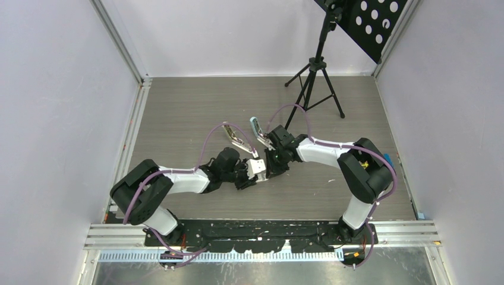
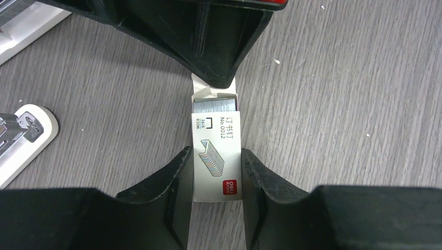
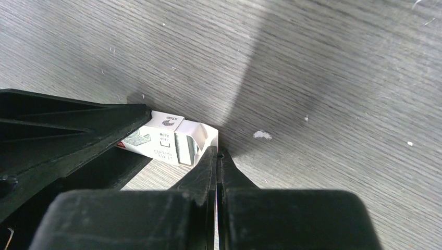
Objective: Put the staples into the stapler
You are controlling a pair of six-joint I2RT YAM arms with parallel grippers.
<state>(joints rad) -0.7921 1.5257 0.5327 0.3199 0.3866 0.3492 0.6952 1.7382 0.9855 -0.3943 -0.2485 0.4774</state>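
Note:
The staples box (image 2: 216, 156), small and white with a red mark, lies on the grey floor. Its far end is open, showing silvery staples (image 2: 213, 105). My left gripper (image 2: 215, 153) is shut on the box, one finger against each long side. My right gripper (image 3: 216, 151) is shut, its tips resting at the box's open flap (image 3: 208, 136); whether they pinch the flap I cannot tell. From above, the box (image 1: 257, 167) sits between the left gripper (image 1: 248, 178) and the right gripper (image 1: 268, 160). An opened white stapler (image 1: 236, 138) and a light-blue stapler (image 1: 258, 130) lie just behind them.
Part of the white stapler (image 2: 26, 135) lies left of the box in the left wrist view. A black tripod (image 1: 315, 83) stands at the back right under a perforated black board (image 1: 362, 24). Walls close in both sides, and a metal rail (image 1: 261, 234) runs along the near edge.

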